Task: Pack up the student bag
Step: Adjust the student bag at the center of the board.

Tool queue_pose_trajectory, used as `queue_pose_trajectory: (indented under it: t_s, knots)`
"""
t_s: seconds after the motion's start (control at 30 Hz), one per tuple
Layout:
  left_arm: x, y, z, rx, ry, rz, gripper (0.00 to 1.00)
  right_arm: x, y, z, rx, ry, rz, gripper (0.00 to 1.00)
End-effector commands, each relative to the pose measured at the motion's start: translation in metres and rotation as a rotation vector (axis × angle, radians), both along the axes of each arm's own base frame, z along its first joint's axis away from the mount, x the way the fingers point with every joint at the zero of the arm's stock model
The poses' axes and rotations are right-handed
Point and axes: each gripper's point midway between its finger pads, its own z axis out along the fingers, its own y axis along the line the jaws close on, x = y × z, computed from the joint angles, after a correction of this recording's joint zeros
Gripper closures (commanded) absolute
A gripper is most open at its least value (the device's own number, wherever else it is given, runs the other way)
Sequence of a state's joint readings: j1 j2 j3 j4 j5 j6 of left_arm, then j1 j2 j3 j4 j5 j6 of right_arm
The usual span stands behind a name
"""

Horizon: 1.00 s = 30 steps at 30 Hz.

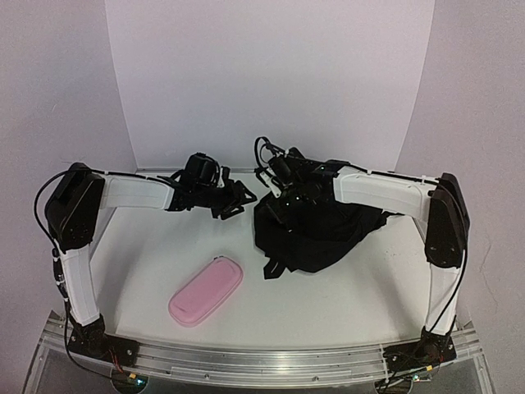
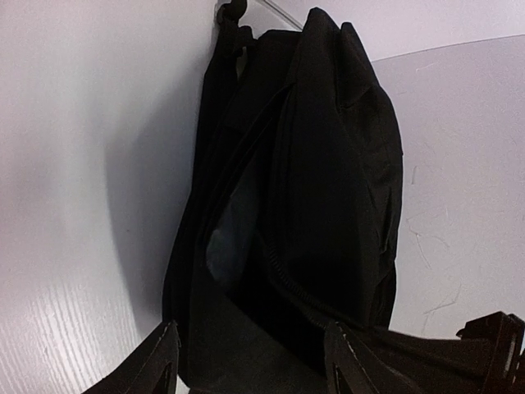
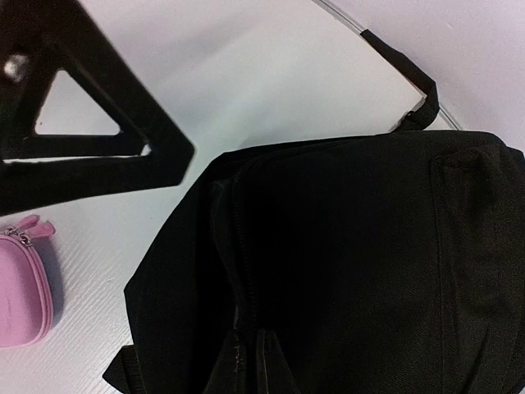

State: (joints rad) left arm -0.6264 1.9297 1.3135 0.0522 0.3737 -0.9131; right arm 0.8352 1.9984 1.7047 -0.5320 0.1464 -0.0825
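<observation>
The student bag (image 1: 320, 234), a soft black backpack, lies at the centre right of the table, with its straps trailing toward the front. My right gripper (image 1: 283, 190) is at the bag's far left end. In the right wrist view (image 3: 256, 365) it is shut on the bag's edge by the zip (image 3: 246, 271). My left gripper (image 1: 235, 199) is just left of the bag, jaws open wide. In the left wrist view (image 2: 250, 365) it faces the bag's slightly parted opening (image 2: 234, 238). The pink pencil case (image 1: 205, 291) lies at the front left, apart from both grippers.
White walls stand close behind and to both sides of the table (image 1: 369, 295). A bag strap (image 3: 406, 70) runs toward the back wall. The pink case's end shows in the right wrist view (image 3: 20, 287), and a left finger (image 3: 90, 148) shows in its upper left.
</observation>
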Motion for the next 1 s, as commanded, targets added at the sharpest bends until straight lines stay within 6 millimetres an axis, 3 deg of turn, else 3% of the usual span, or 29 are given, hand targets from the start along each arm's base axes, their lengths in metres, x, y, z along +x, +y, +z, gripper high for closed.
queue_pose_trajectory:
  t_s: [0.0,0.17,0.37,0.5,0.77,0.87,0.97]
  knots:
    - [0.011,-0.018,0.002,0.027,-0.002,-0.021,0.38,-0.001,-0.002,0.017,0.06,-0.001,-0.022,1.0]
    - [0.004,-0.031,-0.02,0.094,0.042,-0.045,0.4,-0.001,-0.005,0.015,0.064,0.01,-0.028,1.0]
    - [-0.003,-0.03,-0.032,0.1,0.07,-0.011,0.42,0.005,-0.022,0.007,0.045,0.019,-0.074,1.0]
    - [-0.006,-0.022,-0.027,0.087,0.044,0.027,0.43,0.01,-0.034,0.006,0.069,0.037,-0.111,1.0]
    - [-0.009,-0.036,-0.032,0.086,0.068,-0.02,0.46,0.005,-0.029,0.009,0.137,0.082,-0.102,1.0]
    - [-0.008,-0.037,-0.028,0.075,0.065,-0.026,0.54,-0.002,-0.025,0.002,0.136,0.114,-0.058,1.0]
    - [-0.01,-0.038,-0.016,0.06,0.041,-0.037,0.79,-0.009,-0.018,-0.014,0.14,0.17,-0.023,1.0]
